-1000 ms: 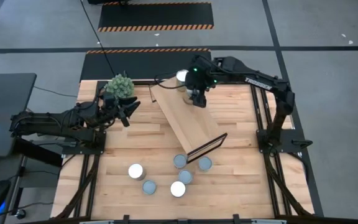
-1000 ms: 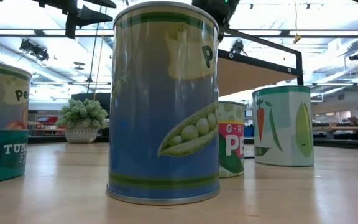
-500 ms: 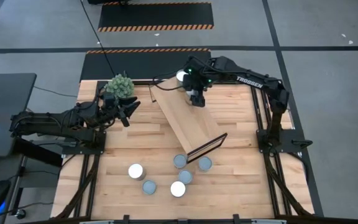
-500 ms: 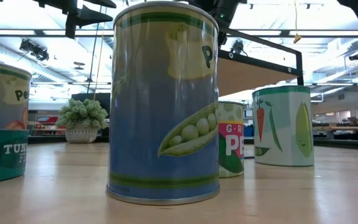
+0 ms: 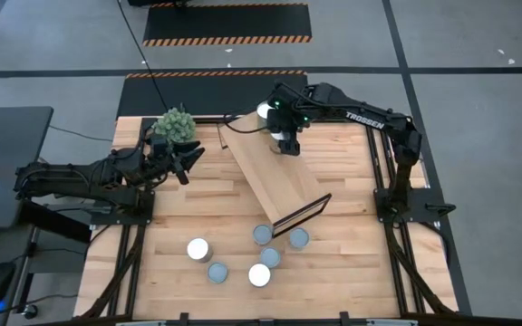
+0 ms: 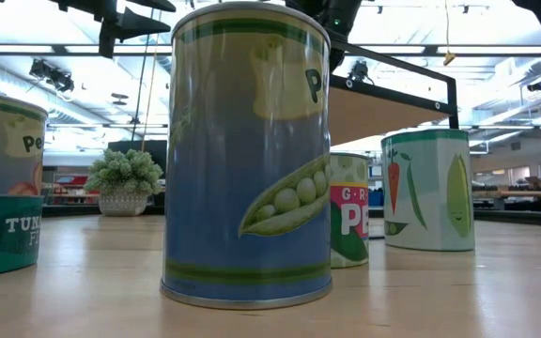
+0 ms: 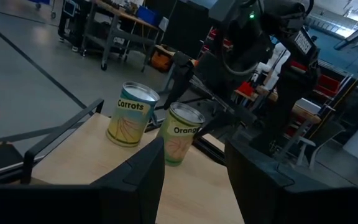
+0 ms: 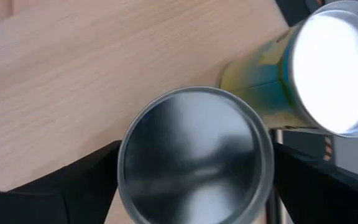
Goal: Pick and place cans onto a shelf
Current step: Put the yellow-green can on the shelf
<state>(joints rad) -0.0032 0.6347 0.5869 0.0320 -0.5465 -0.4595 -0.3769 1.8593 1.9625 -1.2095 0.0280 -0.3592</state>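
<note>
On the far end of the light-wood shelf (image 5: 275, 177) stand two cans. One has a grey top (image 8: 194, 158) and reads "Orange" (image 7: 182, 134). The other has a bright top (image 8: 331, 68), (image 5: 264, 110). My right gripper (image 5: 284, 139) points steeply down over the grey-topped can. It is open (image 8: 194, 155), with a finger close beside each side of the can. Several more cans (image 5: 259, 274) stand on the table near the shelf's dark-framed end. My left gripper (image 5: 188, 163) waits level and open (image 7: 194, 180) at the table's left.
A spiky green plant ball (image 5: 175, 124) sits at the far left, close to my left gripper. The shelf lies slantwise across the table's middle, its dark frame (image 5: 302, 213) toward the near side. In the low view a pea can (image 6: 247, 155) fills the foreground.
My right gripper has edged a little toward the table's far edge and sunk slightly over the shelf's far end. The cans on the shelf and on the table stand where they were.
</note>
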